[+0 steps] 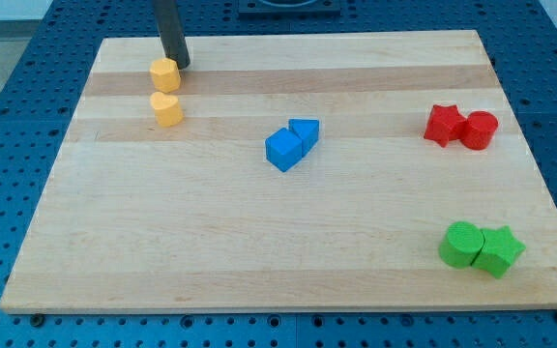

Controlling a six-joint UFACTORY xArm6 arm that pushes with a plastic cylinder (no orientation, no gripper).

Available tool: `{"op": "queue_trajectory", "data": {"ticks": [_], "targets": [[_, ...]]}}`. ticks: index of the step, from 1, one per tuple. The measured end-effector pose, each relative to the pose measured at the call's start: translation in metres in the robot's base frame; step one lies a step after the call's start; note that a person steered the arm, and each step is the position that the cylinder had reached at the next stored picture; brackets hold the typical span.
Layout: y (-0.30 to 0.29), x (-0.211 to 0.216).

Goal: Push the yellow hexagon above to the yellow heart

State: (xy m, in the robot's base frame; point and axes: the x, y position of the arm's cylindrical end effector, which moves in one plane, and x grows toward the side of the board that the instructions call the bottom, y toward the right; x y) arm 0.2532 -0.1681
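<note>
The yellow hexagon lies near the board's top left. The yellow heart lies just below it in the view, with a narrow gap between them. My tip stands at the hexagon's upper right edge, touching it or nearly so. The dark rod rises from there out of the view's top.
A blue cube and a blue triangular block touch near the board's middle. A red star and a red cylinder sit at the right. A green cylinder and a green star sit at the bottom right. The wooden board rests on a blue pegboard table.
</note>
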Motion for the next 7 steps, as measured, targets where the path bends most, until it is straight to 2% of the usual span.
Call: {"op": "queue_trajectory", "data": {"ticks": [1,2,3,5,7], "targets": [[0.000,-0.002],[-0.005,-0.038],[-0.018,-0.054],[-0.011,-0.007],[0.005,0.095]]}}
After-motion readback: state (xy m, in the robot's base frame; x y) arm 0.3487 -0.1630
